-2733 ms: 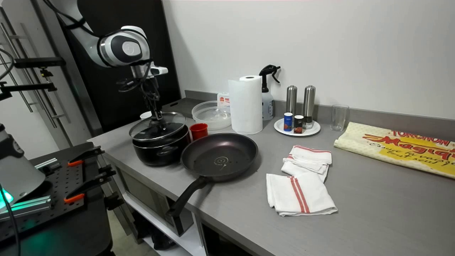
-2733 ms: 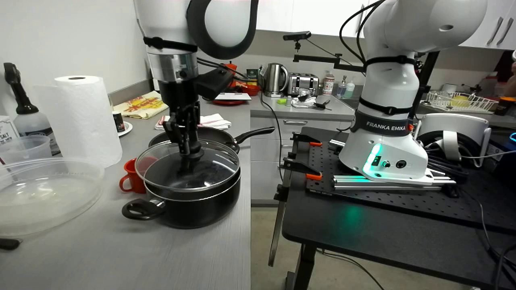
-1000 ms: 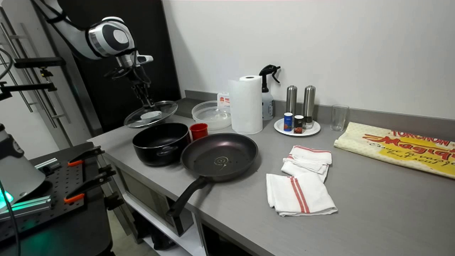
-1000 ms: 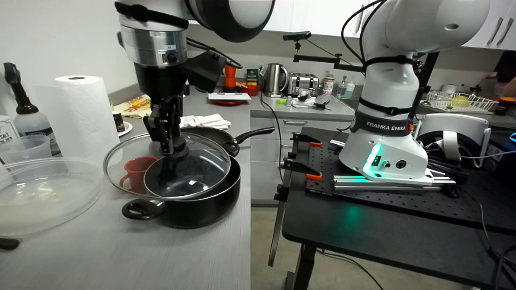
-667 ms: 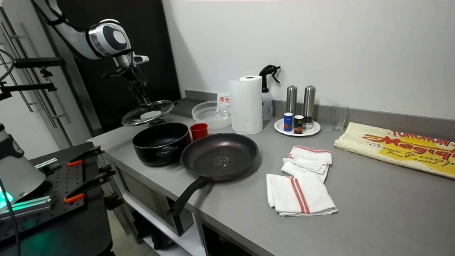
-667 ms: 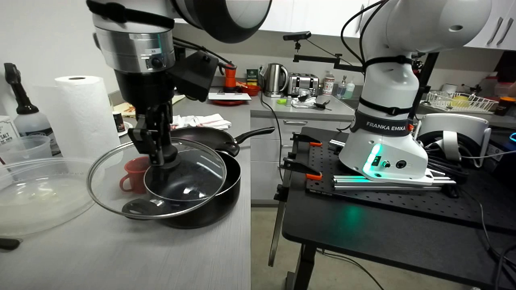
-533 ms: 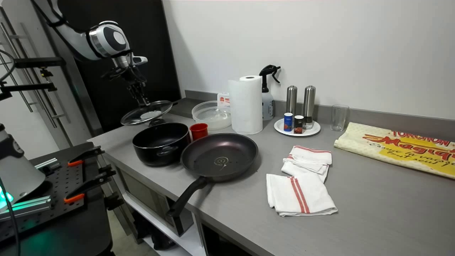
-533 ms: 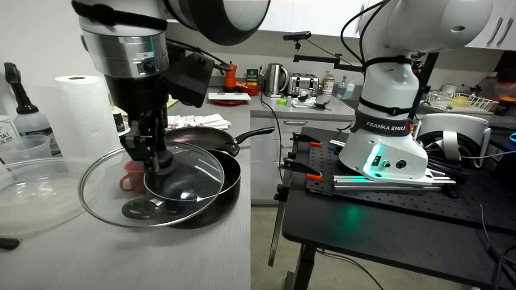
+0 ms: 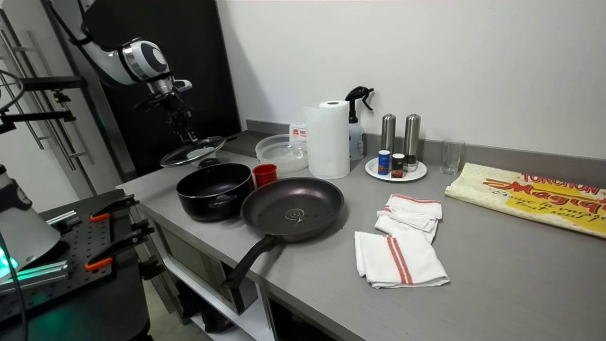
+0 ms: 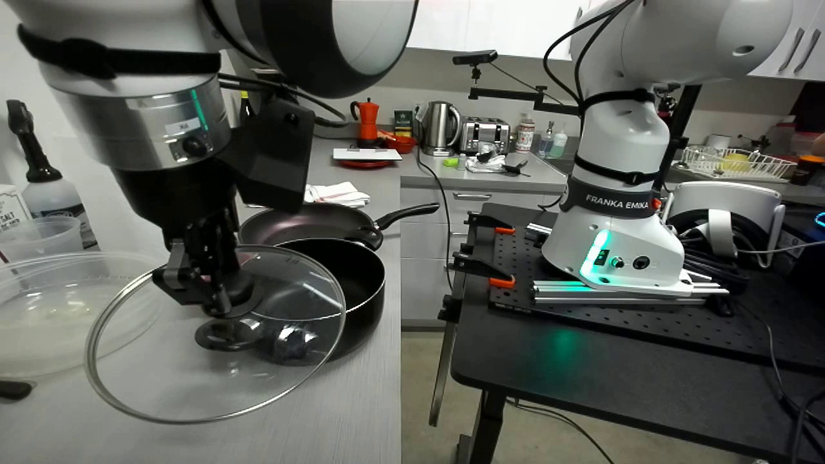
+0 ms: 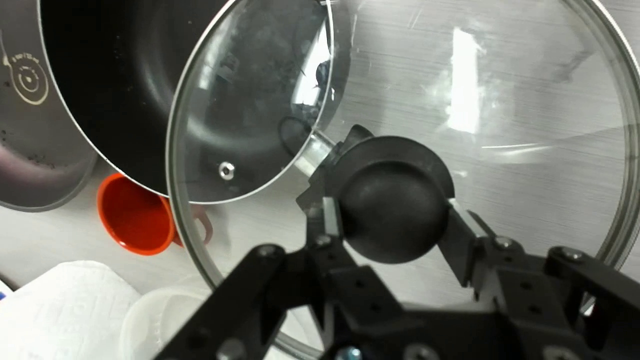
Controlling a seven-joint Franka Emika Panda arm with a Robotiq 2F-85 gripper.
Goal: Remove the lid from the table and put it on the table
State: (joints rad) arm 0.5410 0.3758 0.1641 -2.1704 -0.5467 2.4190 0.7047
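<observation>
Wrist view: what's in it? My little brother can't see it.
Robot fingers grip the black knob of a clear lid over a grey table. Beside a red cup, an open black pot shows partly through the lid.

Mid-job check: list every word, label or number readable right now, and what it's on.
"FRANKA EMIKA": robot base
"TORCHON", "Magiqu" (cut off at the picture edge): yellow cloth
"SALT": white box
"X6", probably: wrist label
Too small or blurred: print on the frying pan, blue jar, dark jar, spray bottle, background bottle; smaller script on the yellow cloth.
</observation>
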